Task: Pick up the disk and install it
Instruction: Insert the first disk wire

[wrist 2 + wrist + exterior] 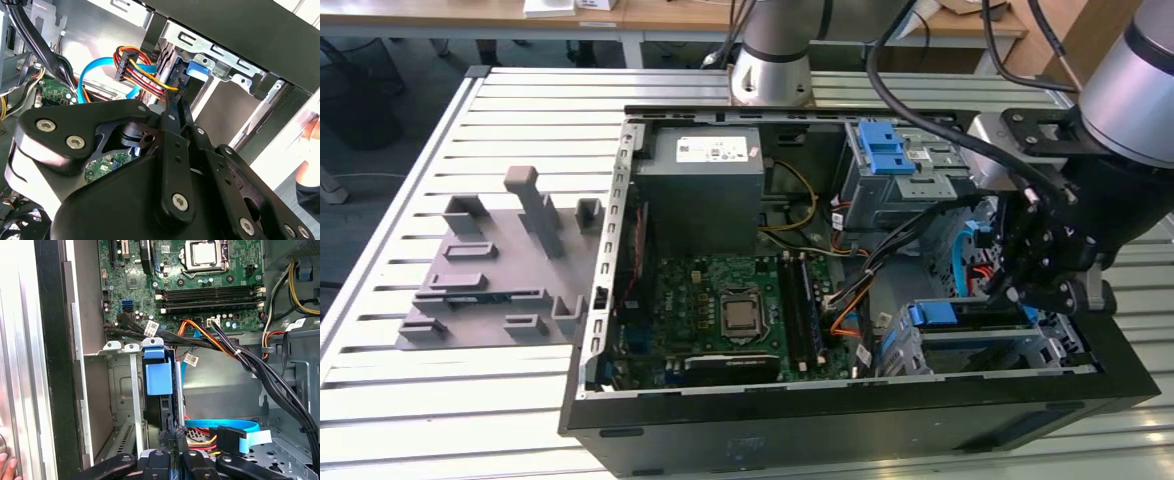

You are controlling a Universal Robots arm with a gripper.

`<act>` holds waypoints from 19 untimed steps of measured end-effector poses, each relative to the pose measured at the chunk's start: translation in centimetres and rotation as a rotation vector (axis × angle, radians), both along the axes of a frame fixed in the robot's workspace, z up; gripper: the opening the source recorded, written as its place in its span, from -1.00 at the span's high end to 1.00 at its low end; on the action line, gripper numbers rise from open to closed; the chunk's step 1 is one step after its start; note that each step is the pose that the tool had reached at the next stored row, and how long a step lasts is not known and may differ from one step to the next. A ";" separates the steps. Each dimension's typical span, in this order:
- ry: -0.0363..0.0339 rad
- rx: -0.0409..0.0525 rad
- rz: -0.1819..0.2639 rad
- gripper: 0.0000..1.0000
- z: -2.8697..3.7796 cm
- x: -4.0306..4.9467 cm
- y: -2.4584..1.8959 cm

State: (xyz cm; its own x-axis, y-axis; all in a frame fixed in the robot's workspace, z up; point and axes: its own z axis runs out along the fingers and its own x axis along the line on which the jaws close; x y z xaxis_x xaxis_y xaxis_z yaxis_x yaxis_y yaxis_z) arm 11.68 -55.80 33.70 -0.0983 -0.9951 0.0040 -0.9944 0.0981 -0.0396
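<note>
- Gripper [1014,285] lowered inside the open computer case [607,330], at the exterior view's right, close to the drive cage [987,340]
- Fingers [176,437] drawn together with only a thin slit between, nothing held
- Disk [159,390] seated on edge in the cage bay, blue rail [158,379] at its end, just beside the fingertips
- Motherboard [734,310] near the case's middle, grey fixture plate [500,270] on the table outside

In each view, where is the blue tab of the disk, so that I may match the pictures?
Exterior view: blue tab in the drive cage, toward the exterior view's right.
Second wrist view: blue tab against the cage's metal rim.
First wrist view: blue tab between cage rails.
Shared landmark: light-blue flat cable.
</note>
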 end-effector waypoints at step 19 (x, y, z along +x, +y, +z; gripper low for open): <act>0.0003 0.0023 0.000 0.68 -0.39 0.00 0.01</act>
